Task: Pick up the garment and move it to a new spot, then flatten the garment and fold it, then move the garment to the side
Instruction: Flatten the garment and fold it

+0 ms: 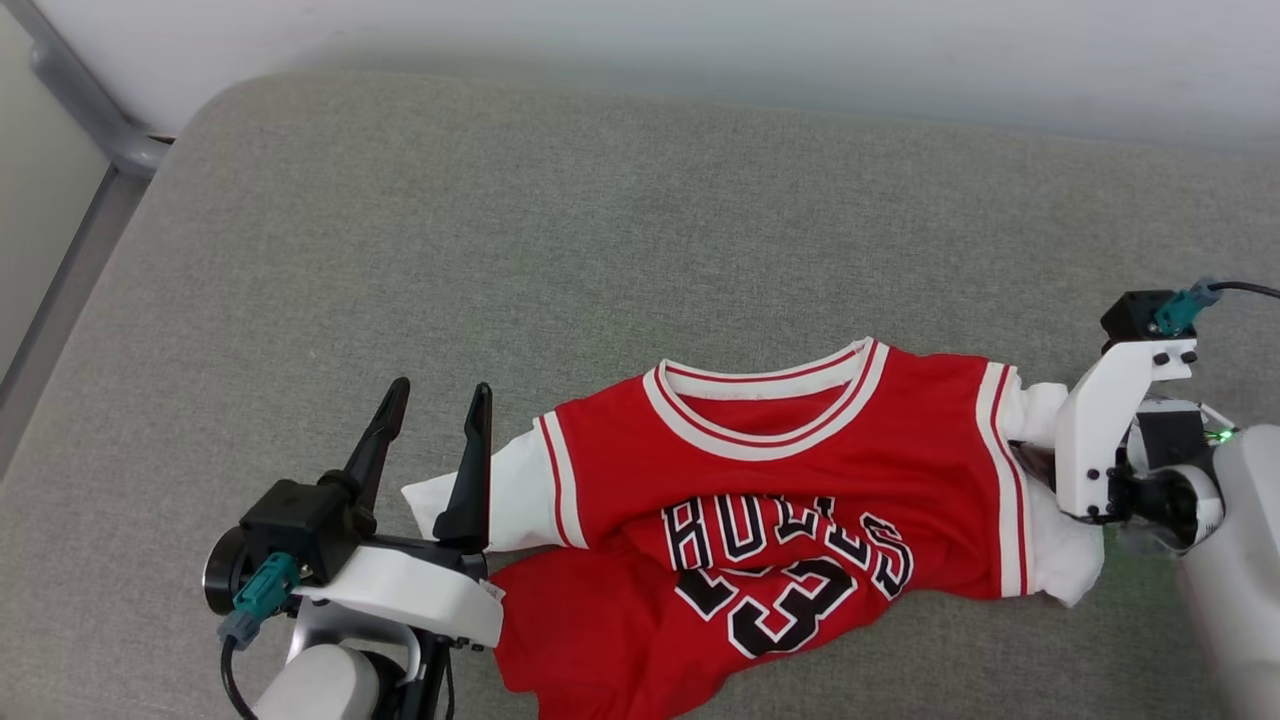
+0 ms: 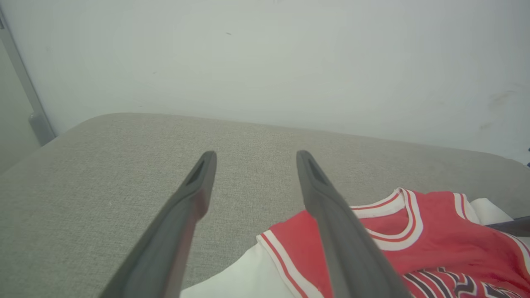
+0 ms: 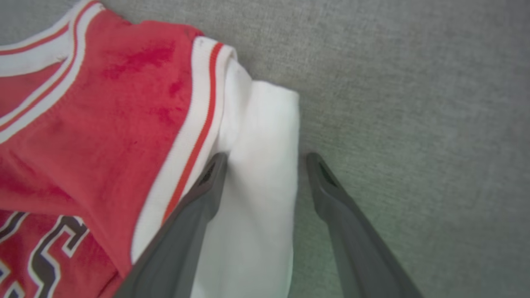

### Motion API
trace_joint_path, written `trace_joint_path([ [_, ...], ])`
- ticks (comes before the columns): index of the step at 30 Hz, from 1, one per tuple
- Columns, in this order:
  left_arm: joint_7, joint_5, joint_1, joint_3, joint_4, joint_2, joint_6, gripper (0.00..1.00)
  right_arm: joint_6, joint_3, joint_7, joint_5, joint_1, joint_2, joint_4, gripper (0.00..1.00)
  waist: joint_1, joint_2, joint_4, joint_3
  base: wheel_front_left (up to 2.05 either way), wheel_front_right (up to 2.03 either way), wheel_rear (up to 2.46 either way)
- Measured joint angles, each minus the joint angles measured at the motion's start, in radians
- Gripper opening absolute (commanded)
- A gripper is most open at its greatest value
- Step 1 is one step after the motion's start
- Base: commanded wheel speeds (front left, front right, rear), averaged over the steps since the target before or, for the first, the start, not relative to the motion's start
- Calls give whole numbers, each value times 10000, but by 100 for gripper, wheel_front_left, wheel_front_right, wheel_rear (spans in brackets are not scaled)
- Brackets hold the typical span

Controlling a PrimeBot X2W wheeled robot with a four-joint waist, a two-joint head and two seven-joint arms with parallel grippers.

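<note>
Loosely crumpled, front up, the garment [image 1: 780, 480] lies on the grey cushion [image 1: 400, 250]; both end effectors gape wide, holding nothing.
The left end effector [image 1: 441, 388] stands over one white sleeve. The right wrist view shows the right end effector [image 3: 267, 156] straddling the other sleeve's edge. A black 3 reads clearly, while the letters are creased. The garment's long axis runs sleeve to sleeve, with the collar toward the wall [image 2: 265, 62].

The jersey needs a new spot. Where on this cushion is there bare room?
Free: the grey cushion beyond the garment, up to the wall, and the stretch left of the left gripper. Crowded: the near edge, where the garment lies between the left gripper and right gripper.
</note>
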Motion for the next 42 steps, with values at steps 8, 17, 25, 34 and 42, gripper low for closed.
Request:
trace_joint_path([
  [8,-65,-148,-84,134,376,-190,-196,100,-2,408,711,466,-389,-123,1016,0,-1,-1,89,180,0,0,0],
  [17,414,-681,-61,376,744,102,-374,100,2,667,-627,913,-423,-161,662,0,0,0,-196,-177,0,0,0],
  [25,2846,-1994,-438,754,1085,1108,-897,100,2,420,-1400,955,270,-485,-713,0,-1,0,-784,-604,0,0,0],
  [34,7089,-3779,-1445,506,2253,2157,-1563,100,2,203,-1187,663,1152,-50,-2034,0,-2,0,-1599,-661,0,0,0],
  [42,8847,-4376,-2380,155,3526,2240,-1941,100,2,167,-1085,502,1301,339,-2665,0,-1,0,-2014,-187,0,0,0],
])
